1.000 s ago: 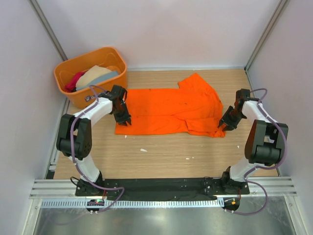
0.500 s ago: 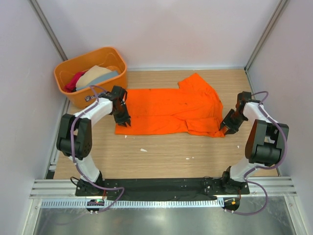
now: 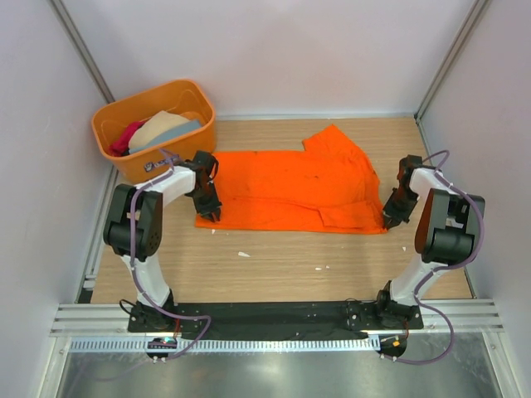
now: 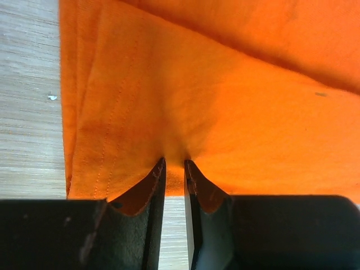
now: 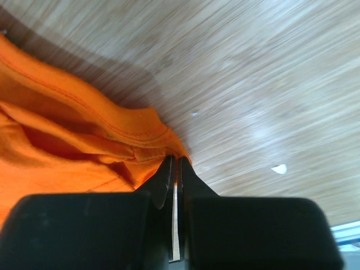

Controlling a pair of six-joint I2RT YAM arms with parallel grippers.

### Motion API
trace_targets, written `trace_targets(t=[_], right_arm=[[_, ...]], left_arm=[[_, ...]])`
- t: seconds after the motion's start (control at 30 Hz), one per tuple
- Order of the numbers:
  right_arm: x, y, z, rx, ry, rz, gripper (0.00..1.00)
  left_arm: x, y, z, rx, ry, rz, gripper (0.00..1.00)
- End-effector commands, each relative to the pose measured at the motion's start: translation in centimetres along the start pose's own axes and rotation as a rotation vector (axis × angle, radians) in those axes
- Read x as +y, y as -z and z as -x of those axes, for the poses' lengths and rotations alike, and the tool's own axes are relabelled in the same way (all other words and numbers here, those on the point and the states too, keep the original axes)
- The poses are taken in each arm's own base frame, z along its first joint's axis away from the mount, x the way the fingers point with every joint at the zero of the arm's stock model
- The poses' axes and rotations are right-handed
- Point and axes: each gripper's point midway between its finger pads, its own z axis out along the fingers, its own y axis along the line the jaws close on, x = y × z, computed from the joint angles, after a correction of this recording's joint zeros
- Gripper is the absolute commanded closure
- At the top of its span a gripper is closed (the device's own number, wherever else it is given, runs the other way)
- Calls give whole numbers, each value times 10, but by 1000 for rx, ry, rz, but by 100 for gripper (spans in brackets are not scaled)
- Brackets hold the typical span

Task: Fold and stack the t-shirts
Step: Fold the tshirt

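A bright orange t-shirt (image 3: 290, 189) lies spread across the wooden table, one sleeve pointing to the far side. My left gripper (image 3: 211, 209) is at its near-left corner. In the left wrist view the left gripper (image 4: 174, 164) is slightly open at the orange cloth (image 4: 214, 95) at the hem. My right gripper (image 3: 390, 217) is at the shirt's near-right corner. The right wrist view has the right gripper (image 5: 174, 160) shut on the bunched orange hem (image 5: 101, 135). Beige (image 3: 162, 126), grey-blue (image 3: 181, 133) and crimson-pink (image 3: 126, 138) t-shirts lie heaped in the tub.
An orange plastic tub (image 3: 197, 93) stands at the back left corner, close to the left arm. Small white scraps (image 3: 243, 254) lie on the wood (image 3: 282, 257) in front of the shirt. Walls and metal posts close in both sides and the back.
The right gripper has closed on the shirt's near-right corner and drawn it slightly to the right. The left gripper has come down at the near-left corner, still slightly open.
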Motion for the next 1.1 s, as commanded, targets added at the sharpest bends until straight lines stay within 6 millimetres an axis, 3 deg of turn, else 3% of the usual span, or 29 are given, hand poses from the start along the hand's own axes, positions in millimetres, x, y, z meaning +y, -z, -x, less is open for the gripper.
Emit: trace_targets(t=[0.0,0.2,0.3,0.4,0.5,0.57,0.77,1.0,1.07], right_arm=[[-26,14,25,-89,29,-151,99],[-29,18,29,-113,36,-167,98],[-25,24,29,-114,40,-144,85],[-21,48,33,-157,23,-112,66],[-16,66,34,-185,25,-71,59],[-5,73,30,-187,28,-2,58],[46,70,3,-126,97,227,59],[60,42,-27,12,102,312,60],[60,36,-26,9,101,309,60]], left_arm=[[30,-13,-6,5,-11,110,79],[36,-16,-17,31,-17,115,80],[34,-6,-21,20,-20,90,79],[25,13,-25,4,-23,25,69],[15,29,-27,-13,-26,-32,55],[3,44,-31,-30,-40,-88,52],[-17,70,-40,-64,-68,-194,52],[-19,72,-41,-64,-75,-207,57],[-20,73,-40,-69,-74,-209,57]])
